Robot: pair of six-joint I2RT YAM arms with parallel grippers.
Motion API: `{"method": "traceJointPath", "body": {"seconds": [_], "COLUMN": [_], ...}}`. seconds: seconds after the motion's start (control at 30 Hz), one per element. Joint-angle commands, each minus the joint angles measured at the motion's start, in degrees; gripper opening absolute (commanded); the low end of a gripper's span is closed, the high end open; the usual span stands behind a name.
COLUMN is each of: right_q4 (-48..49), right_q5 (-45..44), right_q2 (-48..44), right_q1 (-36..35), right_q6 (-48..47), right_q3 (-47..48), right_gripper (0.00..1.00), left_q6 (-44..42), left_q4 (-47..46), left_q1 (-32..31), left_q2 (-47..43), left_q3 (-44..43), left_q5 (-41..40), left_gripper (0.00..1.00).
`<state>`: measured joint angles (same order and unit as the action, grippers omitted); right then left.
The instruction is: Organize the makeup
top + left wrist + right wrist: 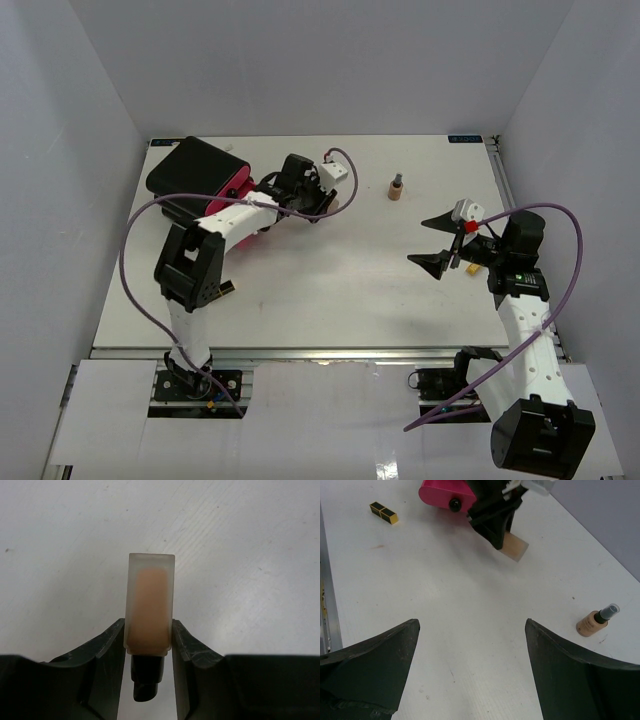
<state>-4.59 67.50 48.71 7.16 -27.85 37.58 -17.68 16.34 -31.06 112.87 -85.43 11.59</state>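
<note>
The beige foundation tube is gripped by the closed left end effector, just beside the black-and-pink case. The right end effector is spread wide and empty. 1 tan bottle is stood upright on the surface, well apart.

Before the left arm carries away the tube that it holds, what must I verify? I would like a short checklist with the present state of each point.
1. Hold of the left gripper on the tube: ok, both fingers press on its sides.
2. The tube is clear of the table: cannot tell; in the right wrist view its far end looks low.
3. The right gripper is open and empty: ok.
4. The small bottle stands upright, apart from both grippers: ok.
5. The case is open to receive the tube: cannot tell from these views.
</note>
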Motion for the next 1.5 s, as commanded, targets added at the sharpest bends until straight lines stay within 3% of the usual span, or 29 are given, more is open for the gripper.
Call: {"method": "traceJointPath", "body": {"seconds": [0.0, 0.3, 0.5, 0.7, 0.9, 1.03, 1.1, 1.17, 1.23, 1.33, 1.37, 1.47], "right_q4": [0.02, 0.02, 0.02, 0.11, 0.11, 0.02, 0.02, 0.06, 0.02, 0.02, 0.02, 0.02], "right_q5": [0.88, 1.6, 1.93, 2.1, 1.67, 1.54, 1.5, 1.5, 1.5, 1.43, 1.37, 1.06], "right_q2": [-1.1, -1.37, -1.16, -0.88, -0.72, -0.45, -0.28, -0.23, -0.12, 0.06, 0.11, 0.34], "right_q1": [0.56, 0.58, 0.58, 0.58, 0.63, 0.67, 0.75, 0.75, 0.75, 0.75, 0.75, 0.84], "right_q6": [-1.08, -0.33, -0.02, -0.02, -0.15, -0.32, -0.37, -0.37, -0.45, -0.45, -0.49, -0.54], "right_q3": [0.3, 0.49, 0.48, 0.39, 0.21, 0.12, 0.12, 0.08, 0.03, 0.03, 0.03, -0.05], "right_gripper": [0.93, 0.93, 0.93, 0.93, 0.93, 0.93, 0.93, 0.93, 0.93, 0.93, 0.93, 0.93], "left_q6": [8.29, 21.67, 21.66, 18.19, 13.79, 12.32, 11.8, 11.83, 11.91, 12.17, 12.22, 13.11], "left_q4": [-2.97, -1.38, 1.57, 0.93, 0.08, -0.43, -0.61, -0.52, -0.48, -0.08, 0.24, 1.33], "left_q1": [1.1, 4.34, 5.47, 5.93, 6.46, 6.71, 6.96, 6.97, 6.97, 6.97, 6.97, 6.97], "left_q2": [-15.28, -35.16, -41.9, -39.87, -30.4, -27.45, -26.76, -26.87, -27.35, -28.68, -29.08, -30.88], "left_q3": [9.04, 24.63, 27.85, 27.46, 22.14, 20.44, 20.31, 20.53, 20.69, 20.61, 20.53, 19.96], "left_q5": [-3.49, -10.75, -20.91, -33.69, -40.71, -40.33, -39.82, -38.65, -37.72, -35.27, -34.42, -30.52], "left_gripper": [0.0, 0.0, 0.0, 0.0, 0.03, 0.18, 0.33, 0.59, 0.7, 0.94, 0.98, 0.98]}}
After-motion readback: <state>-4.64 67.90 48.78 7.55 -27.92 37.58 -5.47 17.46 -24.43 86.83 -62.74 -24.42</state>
